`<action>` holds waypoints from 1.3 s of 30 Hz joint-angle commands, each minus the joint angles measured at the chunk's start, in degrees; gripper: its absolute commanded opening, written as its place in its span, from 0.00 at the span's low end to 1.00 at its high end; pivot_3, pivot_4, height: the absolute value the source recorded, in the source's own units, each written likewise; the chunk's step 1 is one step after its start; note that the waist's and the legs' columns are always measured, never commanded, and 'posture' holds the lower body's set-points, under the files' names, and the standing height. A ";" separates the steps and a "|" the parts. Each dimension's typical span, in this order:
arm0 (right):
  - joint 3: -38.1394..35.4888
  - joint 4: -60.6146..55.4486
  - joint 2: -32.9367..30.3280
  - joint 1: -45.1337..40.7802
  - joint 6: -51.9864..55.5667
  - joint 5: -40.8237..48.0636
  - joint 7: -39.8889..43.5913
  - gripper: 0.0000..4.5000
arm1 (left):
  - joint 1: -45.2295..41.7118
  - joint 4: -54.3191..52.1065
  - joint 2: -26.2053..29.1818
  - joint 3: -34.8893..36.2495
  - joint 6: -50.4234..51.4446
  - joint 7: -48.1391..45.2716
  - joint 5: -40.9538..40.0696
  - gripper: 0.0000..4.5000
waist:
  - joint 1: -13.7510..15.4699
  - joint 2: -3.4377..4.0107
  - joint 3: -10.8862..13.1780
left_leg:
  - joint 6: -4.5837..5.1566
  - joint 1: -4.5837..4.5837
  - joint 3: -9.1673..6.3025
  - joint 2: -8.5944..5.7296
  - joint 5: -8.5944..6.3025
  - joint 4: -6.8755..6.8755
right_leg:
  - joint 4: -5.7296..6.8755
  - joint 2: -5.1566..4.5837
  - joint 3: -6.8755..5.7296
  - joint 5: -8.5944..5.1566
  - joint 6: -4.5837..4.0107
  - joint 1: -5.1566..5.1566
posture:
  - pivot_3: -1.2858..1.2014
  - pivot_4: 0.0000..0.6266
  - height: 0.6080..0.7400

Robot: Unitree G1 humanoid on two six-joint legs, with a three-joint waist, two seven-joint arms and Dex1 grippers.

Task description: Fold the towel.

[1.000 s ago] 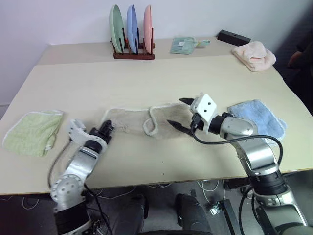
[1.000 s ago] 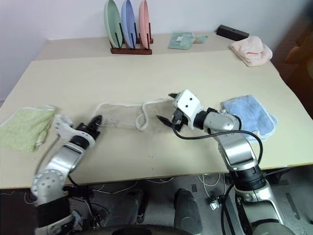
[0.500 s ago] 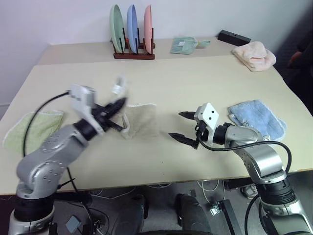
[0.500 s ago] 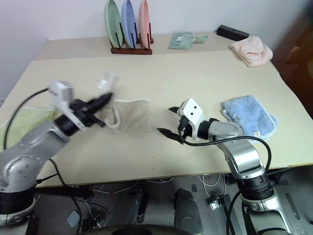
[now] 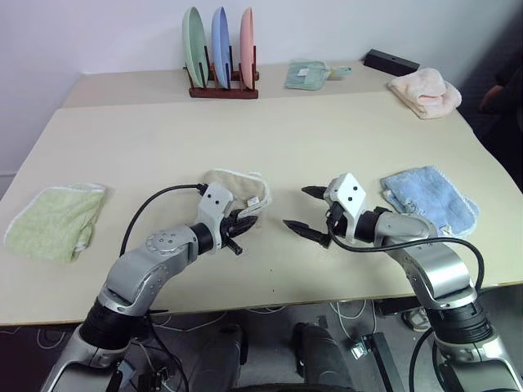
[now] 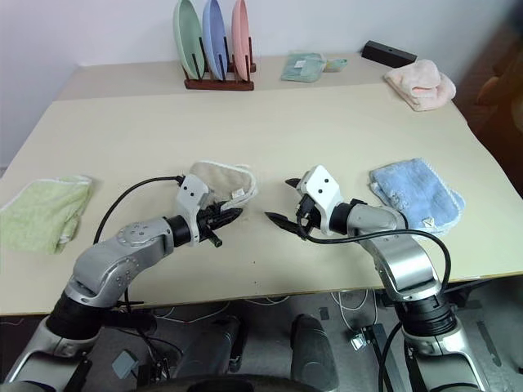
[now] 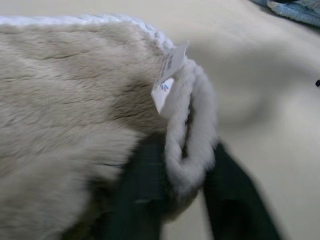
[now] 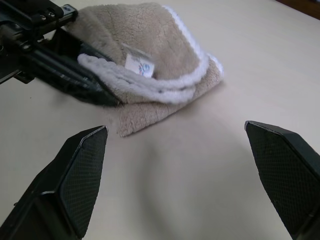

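Since a second ago the towel (image 5: 233, 189) has gone from a long strip spread across the table (image 5: 270, 131) to a folded bundle, its left end carried over to the right by the left gripper (image 5: 243, 222), which now lies low at the bundle's near right edge. Its two black fingers (image 7: 140, 190) straddle the white corded hem beside the small label; they look partly parted, and whether they still pinch the hem I cannot tell. The right gripper (image 5: 304, 212) hangs just right of the bundle, jaws spread wide and holding nothing. Soft, light terry like this will sag and slide on itself, so I judge the corded edge or a corner gives the surest hold, taken close to the table. At the far edge a wooden rack (image 5: 222, 90) holds three plates upright, green, blue and pink. A light green towel (image 5: 53, 220) lies well to the left, a light blue towel (image 5: 429, 200) near the right
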 commanded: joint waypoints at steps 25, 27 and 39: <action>7.38 14.95 17.07 -18.29 0.20 -4.52 -7.59 0.01 | -2.11 2.13 3.63 16.42 0.50 3.90 1.23 0.23 | -0.28 0.03 0.00 | -0.07 0.00 -0.10 -0.01 0.04 -0.05 | 0.07 0.05 -0.03 0.04 0.00 -0.07 | 0.52 0.24 0.96; 10.62 22.28 20.39 -19.60 -0.60 -7.15 -9.03 0.01 | -1.67 7.19 2.19 12.50 -2.76 2.84 5.84 0.23 | -0.44 0.02 -0.03 | -0.08 0.00 -0.11 -0.03 0.04 -0.04 | 0.09 0.05 -0.04 0.04 0.00 -0.10 | 0.52 0.24 0.96; 13.09 32.49 23.11 -16.16 -4.67 -12.61 -11.20 0.01 | 5.24 13.58 -2.41 12.16 -13.68 -1.55 12.84 0.23 | -1.49 0.09 -0.18 | -0.25 0.21 -0.11 -0.03 0.14 -0.56 | 0.14 0.00 -0.01 0.07 -0.05 -0.17 | 0.52 0.24 0.96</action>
